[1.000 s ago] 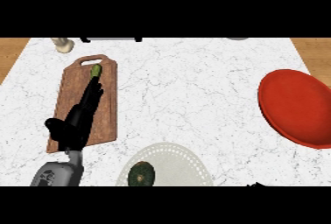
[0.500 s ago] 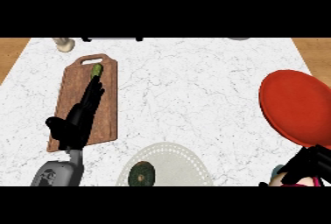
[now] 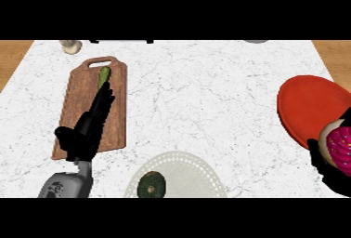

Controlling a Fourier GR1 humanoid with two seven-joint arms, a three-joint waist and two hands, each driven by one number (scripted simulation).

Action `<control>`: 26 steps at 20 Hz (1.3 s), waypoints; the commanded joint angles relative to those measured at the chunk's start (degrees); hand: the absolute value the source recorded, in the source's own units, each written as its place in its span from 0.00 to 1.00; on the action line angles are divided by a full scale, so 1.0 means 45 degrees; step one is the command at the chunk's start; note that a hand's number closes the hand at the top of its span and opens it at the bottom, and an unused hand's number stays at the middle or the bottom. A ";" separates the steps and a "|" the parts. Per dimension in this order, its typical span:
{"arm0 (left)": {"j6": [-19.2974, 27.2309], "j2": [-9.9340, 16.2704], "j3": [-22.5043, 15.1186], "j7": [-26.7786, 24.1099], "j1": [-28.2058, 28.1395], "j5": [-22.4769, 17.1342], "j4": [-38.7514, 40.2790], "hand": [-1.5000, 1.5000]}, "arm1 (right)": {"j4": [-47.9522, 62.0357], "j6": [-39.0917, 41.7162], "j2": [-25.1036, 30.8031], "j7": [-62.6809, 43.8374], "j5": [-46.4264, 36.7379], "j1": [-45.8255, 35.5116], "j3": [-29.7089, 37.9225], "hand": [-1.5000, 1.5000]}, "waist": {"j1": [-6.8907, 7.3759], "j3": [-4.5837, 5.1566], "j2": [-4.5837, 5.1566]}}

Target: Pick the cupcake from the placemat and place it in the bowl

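Observation:
A cupcake (image 3: 341,145) with pink sprinkled frosting and a pale wrapper shows at the right edge, held in my right hand (image 3: 330,171), whose dark fingers curl round it. It overlaps the near rim of the red bowl (image 3: 308,108) at the right. The round white placemat (image 3: 192,173) lies at the near middle with a dark green round item (image 3: 152,184) on its left part. My left hand (image 3: 83,134) rests open over the wooden cutting board (image 3: 118,98), fingers straight and pointing away.
A small green vegetable (image 3: 104,74) lies at the cutting board's far end, just past my left fingertips. A beige shaker (image 3: 70,46) stands at the far left. A grey object (image 3: 256,41) sits at the far right edge.
My right hand has risen from the lower right edge toward the red bowl, and the cupcake it holds now shows. The left hand has not moved.

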State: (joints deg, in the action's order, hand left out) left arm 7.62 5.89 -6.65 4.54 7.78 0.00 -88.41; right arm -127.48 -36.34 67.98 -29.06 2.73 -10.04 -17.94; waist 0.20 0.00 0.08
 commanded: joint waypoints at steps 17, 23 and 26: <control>-0.0083 -0.0168 0.0055 0.0975 0.0305 0.0247 -0.0745 0.50 | 1.2019 0.2946 -0.3796 0.5774 -0.3059 -0.2275 0.0606 1.00 | 0.0161 -0.0010 0.0033; -0.0414 -0.0270 0.0369 -0.0908 0.0389 0.0316 0.1164 0.50 | 1.5902 0.4456 -0.4755 0.8002 -0.2814 -0.3564 0.1287 1.00 | 0.0197 -0.0010 0.0102; -0.0431 -0.0359 0.0068 -0.0443 0.0078 0.0305 0.0349 0.50 | 1.7717 0.5668 -0.5033 0.8643 -0.1856 -0.3789 0.1857 1.00 | 0.0362 -0.0027 0.0124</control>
State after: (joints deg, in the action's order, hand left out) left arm 5.83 5.07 -5.52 3.94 8.56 0.91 -87.47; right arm -58.55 -15.86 47.77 5.19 -8.23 -24.14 -11.68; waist 1.16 -0.07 0.44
